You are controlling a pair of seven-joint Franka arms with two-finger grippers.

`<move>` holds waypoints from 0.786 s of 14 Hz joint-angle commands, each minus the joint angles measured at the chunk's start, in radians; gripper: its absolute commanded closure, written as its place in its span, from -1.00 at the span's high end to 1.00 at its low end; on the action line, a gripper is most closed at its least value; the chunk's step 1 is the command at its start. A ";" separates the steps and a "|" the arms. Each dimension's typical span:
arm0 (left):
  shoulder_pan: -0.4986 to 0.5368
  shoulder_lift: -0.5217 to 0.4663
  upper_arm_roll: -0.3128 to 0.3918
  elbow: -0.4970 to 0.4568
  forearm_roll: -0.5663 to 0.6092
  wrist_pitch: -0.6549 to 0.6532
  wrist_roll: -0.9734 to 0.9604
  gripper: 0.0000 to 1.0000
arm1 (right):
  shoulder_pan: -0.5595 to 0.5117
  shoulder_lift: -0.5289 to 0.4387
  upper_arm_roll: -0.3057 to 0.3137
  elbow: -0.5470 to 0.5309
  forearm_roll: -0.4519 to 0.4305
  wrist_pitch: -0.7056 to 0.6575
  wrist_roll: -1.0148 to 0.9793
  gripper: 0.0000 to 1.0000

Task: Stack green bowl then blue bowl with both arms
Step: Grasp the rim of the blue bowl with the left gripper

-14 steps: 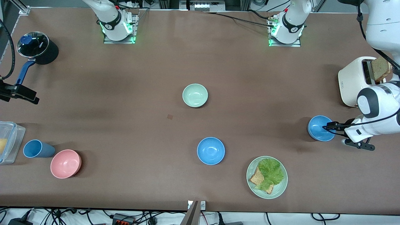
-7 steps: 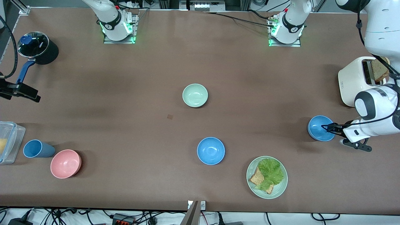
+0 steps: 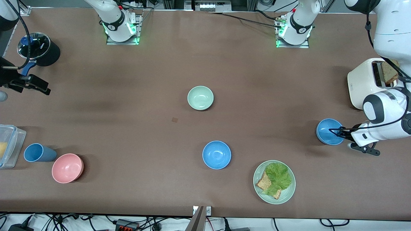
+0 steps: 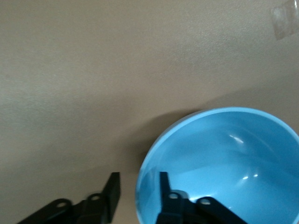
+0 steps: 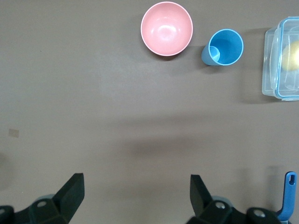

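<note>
The green bowl (image 3: 200, 98) sits mid-table, untouched. One blue bowl (image 3: 216, 154) stands nearer the front camera than it. A second blue bowl (image 3: 326, 130) (image 4: 224, 154) stands at the left arm's end of the table. My left gripper (image 3: 334, 132) (image 4: 139, 176) straddles this bowl's rim, one finger inside and one outside. A gap still shows between the outer finger and the wall, so it is open. My right gripper (image 3: 35, 86) (image 5: 135, 182) hangs open and empty over bare table at the right arm's end, beside the black pot.
A white toaster (image 3: 362, 81) with bread stands close to the left arm. A green plate (image 3: 282, 197) carries lettuce and bread. At the right arm's end are a pink bowl (image 3: 67, 168) (image 5: 167, 29), a blue cup (image 3: 37, 152), a clear container (image 3: 9, 144) and a black pot (image 3: 40, 48).
The left gripper's fingers have narrowed around the blue bowl's rim. The right gripper has moved toward the pot, away from the front camera.
</note>
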 commanded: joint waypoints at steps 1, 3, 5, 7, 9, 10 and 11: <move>0.006 0.007 -0.006 0.009 -0.023 -0.007 0.004 -0.51 | 0.010 -0.022 -0.012 -0.024 0.004 0.021 -0.027 1.00; 0.012 0.007 -0.008 0.002 -0.027 -0.007 0.006 -0.82 | 0.010 -0.011 -0.012 -0.013 0.004 0.023 -0.028 1.00; 0.012 0.005 -0.011 0.002 -0.027 -0.010 0.004 -0.98 | 0.011 -0.011 -0.011 -0.007 0.002 0.010 -0.030 1.00; 0.013 0.001 -0.031 0.002 -0.027 -0.024 0.004 -0.98 | 0.010 -0.013 -0.011 -0.007 0.002 0.010 -0.030 1.00; 0.013 -0.019 -0.049 0.009 -0.045 -0.081 0.003 -0.99 | 0.011 -0.017 -0.011 -0.006 0.002 0.009 -0.033 1.00; 0.013 -0.036 -0.057 0.007 -0.065 -0.113 0.003 -0.99 | 0.011 -0.014 -0.011 -0.007 0.002 0.001 -0.030 1.00; 0.013 -0.051 -0.063 0.009 -0.072 -0.148 0.004 -0.98 | 0.011 -0.013 -0.011 -0.006 0.002 0.001 -0.033 1.00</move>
